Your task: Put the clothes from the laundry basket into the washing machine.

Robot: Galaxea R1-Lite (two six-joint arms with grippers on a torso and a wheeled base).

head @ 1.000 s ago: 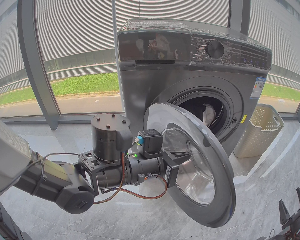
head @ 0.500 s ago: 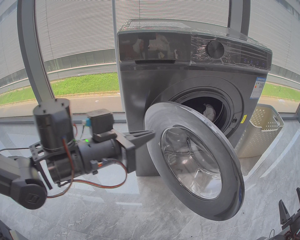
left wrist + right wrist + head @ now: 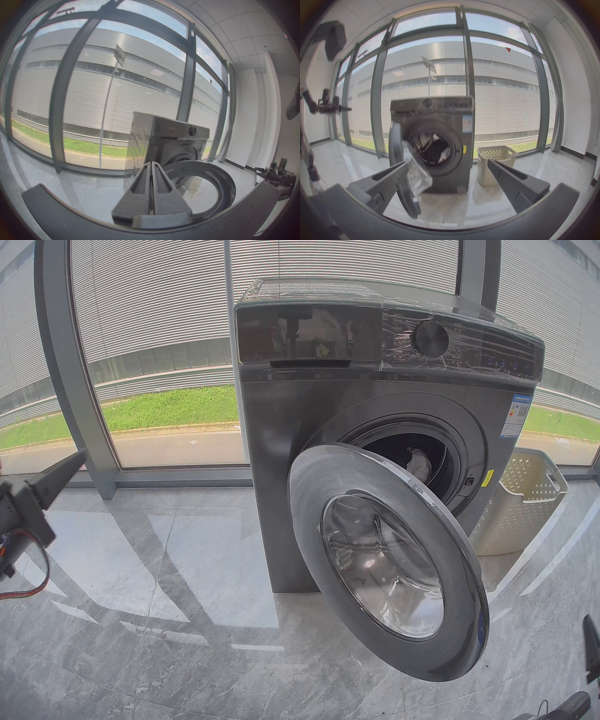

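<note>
While the round door (image 3: 387, 565) of the washing machine (image 3: 300, 427) stands swung open toward the robot, hinged at its left side, the mouth of the drum (image 3: 394, 452) behind it is uncovered. Inside the drum lie the clothes (image 3: 417, 464): a white piece is seen at the right part of the opening, with dark cloth beside it, deeper inside. The laundry basket (image 3: 522, 502), a pale plastic one with small holes in its walls, stands on the grey stone floor (image 3: 187, 627) just beside the right side of the machine. What it holds I cannot tell.

The left tool (image 3: 151, 165) is held up at the far left, well apart from the machine and pointing toward it. Its two fingers are pressed together with nothing between them. The right tool (image 3: 448, 162) is low at the right and faces the front of the machine from some way off. Its fingers are spread wide and they carry nothing.

Behind the machine is a tall window with a dark frame (image 3: 62, 365). Outside there is a strip of grass (image 3: 169, 405) and a grey ribbed building (image 3: 156, 315).
</note>
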